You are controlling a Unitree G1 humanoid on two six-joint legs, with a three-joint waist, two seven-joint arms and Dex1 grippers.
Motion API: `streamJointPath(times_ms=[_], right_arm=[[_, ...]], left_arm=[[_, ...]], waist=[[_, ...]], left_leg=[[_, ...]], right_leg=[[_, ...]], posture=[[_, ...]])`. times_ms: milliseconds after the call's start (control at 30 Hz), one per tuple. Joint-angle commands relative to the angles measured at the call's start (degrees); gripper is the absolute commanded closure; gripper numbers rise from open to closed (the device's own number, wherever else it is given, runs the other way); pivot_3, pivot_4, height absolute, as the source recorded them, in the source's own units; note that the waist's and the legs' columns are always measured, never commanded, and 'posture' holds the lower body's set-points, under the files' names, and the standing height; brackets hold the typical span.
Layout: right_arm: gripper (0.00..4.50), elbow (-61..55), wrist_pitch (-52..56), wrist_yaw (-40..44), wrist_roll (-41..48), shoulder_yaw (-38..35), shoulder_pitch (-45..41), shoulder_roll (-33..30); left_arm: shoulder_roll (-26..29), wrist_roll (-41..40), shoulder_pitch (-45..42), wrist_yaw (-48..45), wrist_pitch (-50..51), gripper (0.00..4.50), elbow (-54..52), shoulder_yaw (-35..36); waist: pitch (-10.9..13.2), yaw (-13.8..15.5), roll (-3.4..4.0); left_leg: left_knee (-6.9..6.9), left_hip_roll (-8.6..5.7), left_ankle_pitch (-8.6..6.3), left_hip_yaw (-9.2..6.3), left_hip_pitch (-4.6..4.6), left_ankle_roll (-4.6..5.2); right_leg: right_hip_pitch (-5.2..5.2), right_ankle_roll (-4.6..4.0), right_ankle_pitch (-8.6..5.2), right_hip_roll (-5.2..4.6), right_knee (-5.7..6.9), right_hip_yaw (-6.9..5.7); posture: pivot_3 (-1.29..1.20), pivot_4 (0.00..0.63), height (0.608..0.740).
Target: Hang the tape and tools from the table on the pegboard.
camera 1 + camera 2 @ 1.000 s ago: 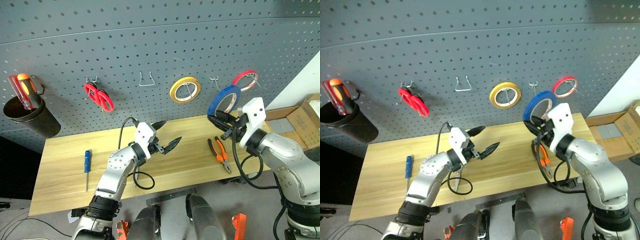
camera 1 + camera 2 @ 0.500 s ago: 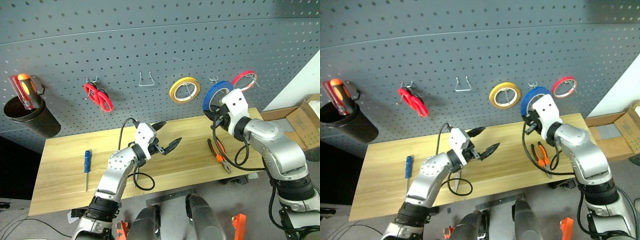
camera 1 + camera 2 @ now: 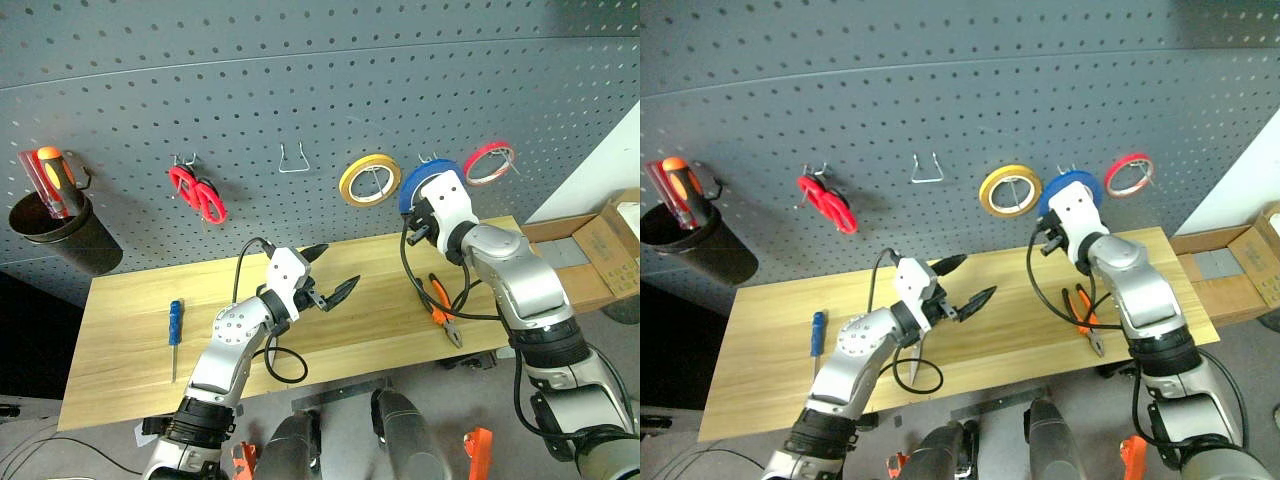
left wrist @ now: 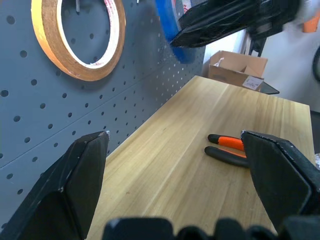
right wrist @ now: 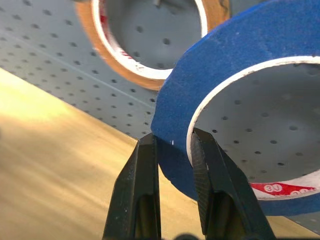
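Your right gripper [image 5: 172, 165] is pinching the rim of the blue tape [image 5: 240, 60] between its jaws, holding the ring up against the pegboard [image 3: 300, 90] between the yellow tape ring [image 3: 369, 180] and the red tape ring [image 3: 489, 163]. Your left gripper [image 3: 333, 271] is hovering over the table [image 3: 130, 360] with its jaws spreading wide and holding nothing. The pliers [image 3: 441, 308] and the blue-handled screwdriver [image 3: 174, 333] are lying on the table.
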Motion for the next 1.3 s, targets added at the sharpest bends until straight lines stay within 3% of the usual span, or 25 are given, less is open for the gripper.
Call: streamJointPath(times_ms=[33,200,333,467,533,600,767,1300], right_arm=[[3.21,2.7,-0.2,-0.1,-0.4,-1.4,1.2,0.6],[1.5,-3.7,1.7,1.1,0.6,-3.4,4.9,-1.0],[0.2,-11.5,5.9,4.5,3.4,-7.7,13.4,-5.3],[0.2,-19.6,15.0,10.5,8.8,-11.1,25.8,-12.0],[0.2,-19.8,17.6,9.2,9.5,-12.1,27.8,-11.9],[0.2,-17.2,21.2,5.8,9.5,-13.0,26.3,-8.9],[0.2,-6.9,26.4,-1.2,6.8,-10.5,20.1,-1.7],[0.2,2.6,21.0,-4.2,3.7,-7.5,18.9,0.5]], left_arm=[[0.2,0.1,0.4,0.0,0.0,0.0,-2.7,0.1],[0.6,0.0,0.8,-0.3,0.2,0.0,-3.0,0.2],[0.7,-0.2,1.2,-0.6,0.5,0.0,-3.2,0.1],[3.2,1.3,2.5,-3.2,2.4,0.0,-3.4,-2.2],[5.7,3.1,3.7,-6.1,1.2,0.0,-3.2,-4.4],[6.9,3.2,5.2,-7.7,0.7,0.0,-3.2,-5.3],[8.9,2.0,8.6,-9.8,3.2,0.0,-6.5,-5.4],[9.6,1.0,12.1,-9.7,8.0,0.0,-13.5,-4.3]], waist=[[-0.2,0.0,0.01],[-0.2,0.0,0.02],[-0.2,0.4,0.03],[-0.4,1.8,0.0],[-0.8,2.0,-0.11],[-0.9,2.1,-0.35],[-0.7,0.9,0.08],[-0.6,1.7,0.09]], left_leg=[[0.0,0.0,0.0,0.0,0.0,0.0],[-0.01,0.02,0.0,-0.03,-0.01,0.0],[-0.01,0.02,-0.01,-0.09,-0.02,0.0],[-0.02,0.04,-0.02,-0.24,-0.01,0.01],[-0.05,0.08,-0.03,-0.3,0.06,0.02],[-0.05,0.1,-0.15,-0.33,0.18,0.2],[-0.02,0.11,-0.09,0.29,0.21,0.3],[-0.07,0.17,-0.08,0.09,0.13,0.3]], right_leg=[[0.0,0.0,0.0,0.0,-0.01,0.0],[0.0,0.0,0.0,0.0,-0.01,0.0],[0.03,0.0,0.0,0.01,-0.04,0.0],[0.11,0.0,-0.01,0.0,-0.14,-0.03],[0.21,0.0,-0.01,0.02,-0.17,-0.09],[0.37,-0.01,-0.02,0.02,-0.22,-0.11],[0.13,-0.16,0.24,-0.03,-0.1,0.21],[0.12,-0.18,0.25,-0.05,-0.19,0.01]], posture=[[-0.25,0.245,0.74],[-0.25,0.259,0.74],[-0.26,0.267,0.74],[-0.27,0.275,0.74],[-0.27,0.281,0.74],[-0.27,0.281,0.74],[-0.24,0.296,0.74],[-0.21,0.308,0.74]])
